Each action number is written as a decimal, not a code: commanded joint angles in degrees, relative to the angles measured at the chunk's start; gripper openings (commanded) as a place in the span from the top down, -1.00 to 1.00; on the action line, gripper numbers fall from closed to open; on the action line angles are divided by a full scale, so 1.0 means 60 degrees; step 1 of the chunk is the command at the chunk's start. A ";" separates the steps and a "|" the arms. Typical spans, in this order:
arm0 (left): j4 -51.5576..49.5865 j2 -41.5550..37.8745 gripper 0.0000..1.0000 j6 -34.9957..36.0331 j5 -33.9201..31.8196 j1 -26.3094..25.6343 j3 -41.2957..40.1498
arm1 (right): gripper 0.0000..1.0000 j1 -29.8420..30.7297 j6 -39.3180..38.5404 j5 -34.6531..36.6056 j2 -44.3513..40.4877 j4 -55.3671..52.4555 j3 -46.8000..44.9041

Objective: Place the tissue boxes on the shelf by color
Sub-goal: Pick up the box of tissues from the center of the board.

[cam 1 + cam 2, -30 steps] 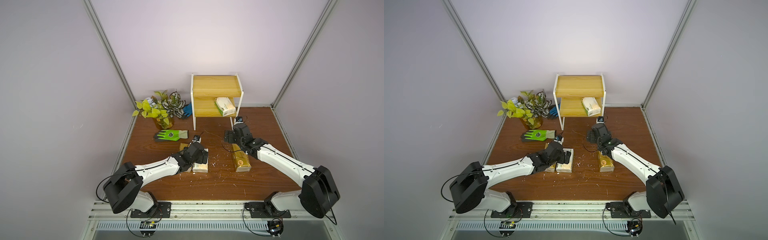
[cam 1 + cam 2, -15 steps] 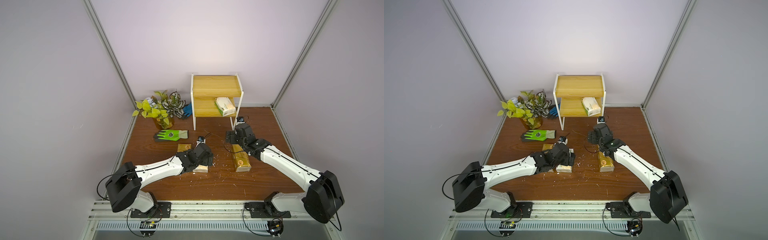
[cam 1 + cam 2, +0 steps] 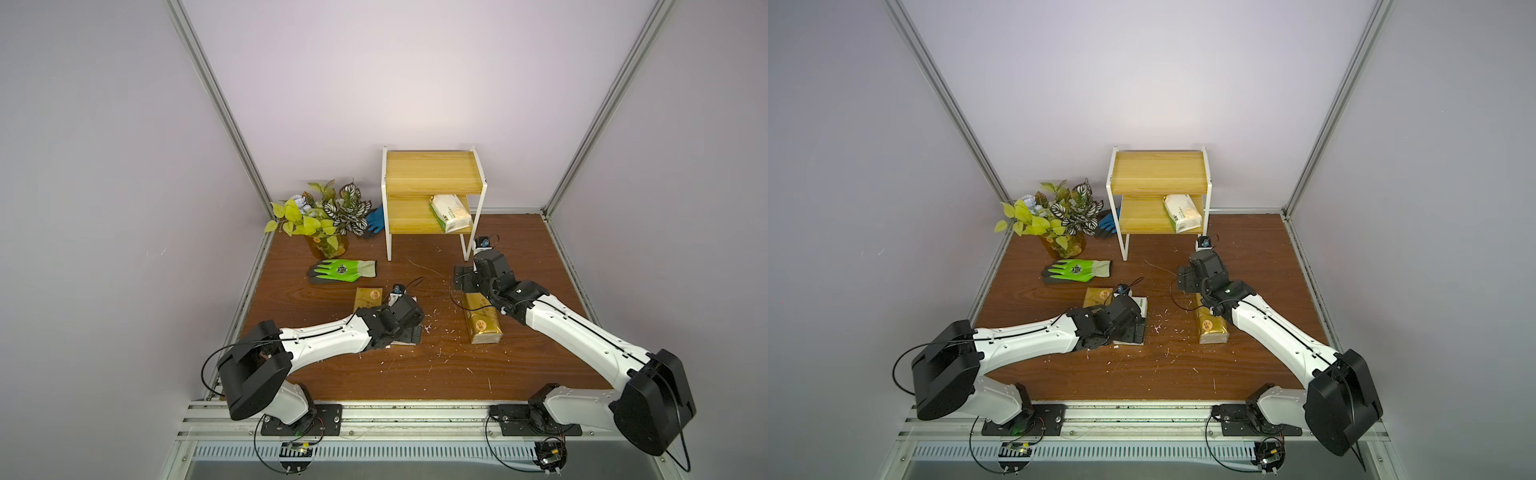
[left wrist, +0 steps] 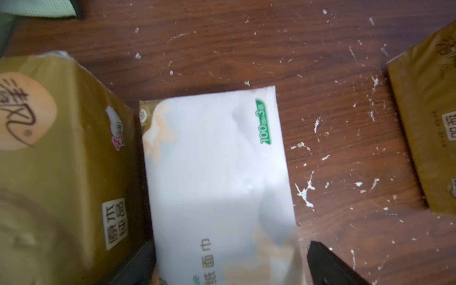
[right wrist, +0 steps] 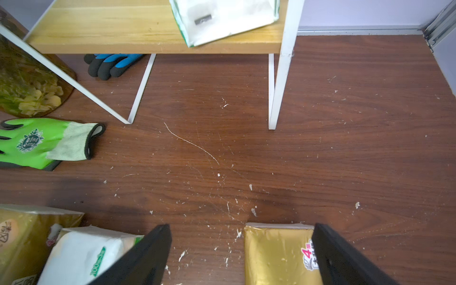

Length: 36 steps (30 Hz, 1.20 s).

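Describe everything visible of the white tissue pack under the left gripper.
The white tissue pack is a soft brick in glossy wrap, white with pale orange patches, a green corner label and printed characters. It lies flat on the brown table, close beside a gold pack; contact is unclear. The left gripper straddles one end, jaws open either side.

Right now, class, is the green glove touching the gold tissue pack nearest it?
Apart. The right wrist view shows a strip of bare brown table between the green glove and the gold tissue pack.
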 commanded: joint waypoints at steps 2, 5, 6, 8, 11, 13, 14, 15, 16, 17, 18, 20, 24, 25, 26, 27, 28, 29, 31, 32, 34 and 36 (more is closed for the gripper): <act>-0.0481 0.0106 -1.00 -0.0309 0.0282 -0.0197 -0.0059 | -0.93 0.0052 -0.0064 -0.0116 -0.0298 0.0121 -0.0104; -0.0555 0.0271 -1.00 -0.0374 0.0441 -0.0253 -0.0011 | -0.92 0.0061 -0.0036 -0.0128 -0.0348 0.0113 -0.0153; -0.0554 0.0323 -1.00 -0.0379 0.0475 -0.0260 -0.0012 | -0.93 0.0061 -0.0052 -0.0158 -0.0367 0.0141 -0.0184; -0.0589 0.0447 -0.99 -0.0401 0.0510 -0.0260 0.0021 | -0.92 0.0051 -0.0041 -0.0116 -0.0411 0.0158 -0.0217; -0.0663 0.0687 -1.00 -0.0394 0.0640 -0.0260 0.0124 | -0.92 0.0061 -0.0024 -0.0159 -0.0422 0.0143 -0.0220; -0.0731 0.0871 -1.00 -0.0397 0.0635 -0.0260 0.0193 | -0.92 0.0063 -0.0038 -0.0154 -0.0432 0.0157 -0.0235; -0.0736 0.0949 -1.00 -0.0357 0.0658 -0.0260 0.0240 | -0.93 0.0064 -0.0054 -0.0145 -0.0450 0.0172 -0.0258; -0.0800 0.1062 -1.00 -0.0332 0.0661 -0.0264 0.0302 | -0.92 0.0063 -0.0076 -0.0130 -0.0447 0.0184 -0.0263; -0.0885 0.1165 -1.00 -0.0376 0.0657 -0.0262 0.0375 | -0.92 0.0061 -0.0085 -0.0119 -0.0442 0.0171 -0.0276; -0.0911 0.1277 -1.00 -0.0352 0.0691 -0.0263 0.0431 | -0.92 0.0053 -0.0095 -0.0116 -0.0411 0.0170 -0.0267; -0.0970 0.1349 -0.99 -0.0347 0.0684 -0.0261 0.0477 | -0.92 0.0056 -0.0100 -0.0137 -0.0389 0.0158 -0.0269; -0.1025 0.1441 -0.99 -0.0397 0.0660 -0.0264 0.0488 | -0.91 0.0055 -0.0076 -0.0141 -0.0373 0.0163 -0.0300; -0.1233 0.1522 -0.95 -0.0512 0.0574 -0.0260 0.0441 | -0.89 0.0064 -0.0024 -0.0228 -0.0332 0.0216 -0.0361; -0.1234 0.1527 -0.88 -0.0522 0.0601 -0.0260 0.0430 | -0.88 0.0052 0.0001 -0.0246 -0.0323 0.0223 -0.0364; -0.1245 0.1543 -0.75 -0.0511 0.0623 -0.0263 0.0419 | -0.87 0.0064 0.0057 -0.0247 -0.0309 0.0231 -0.0383; -0.1249 0.1566 -0.57 -0.0511 0.0640 -0.0267 0.0425 | -0.87 0.0064 0.0050 -0.0274 -0.0291 0.0258 -0.0411; -0.1249 0.1591 -0.48 -0.0483 0.0644 -0.0260 0.0419 | -0.88 0.0060 0.0067 -0.0304 -0.0295 0.0267 -0.0429; -0.1274 0.1600 -0.42 -0.0467 0.0638 -0.0260 0.0458 | -0.87 0.0054 0.0092 -0.0277 -0.0296 0.0285 -0.0448; -0.1289 0.1663 -0.22 -0.0439 0.0638 -0.0260 0.0522 | -0.88 0.0055 0.0091 -0.0300 -0.0285 0.0325 -0.0486; -0.1307 0.1677 -0.17 -0.0426 0.0645 -0.0260 0.0549 | -0.87 0.0060 0.0090 -0.0282 -0.0257 0.0308 -0.0471; -0.1321 0.1694 0.02 -0.0394 0.0610 -0.0260 0.0590 | -0.88 0.0064 0.0065 -0.0299 -0.0238 0.0303 -0.0455; -0.1364 0.1678 0.18 -0.0351 0.0569 -0.0269 0.0658 | -0.88 0.0062 0.0066 -0.0292 -0.0257 0.0340 -0.0479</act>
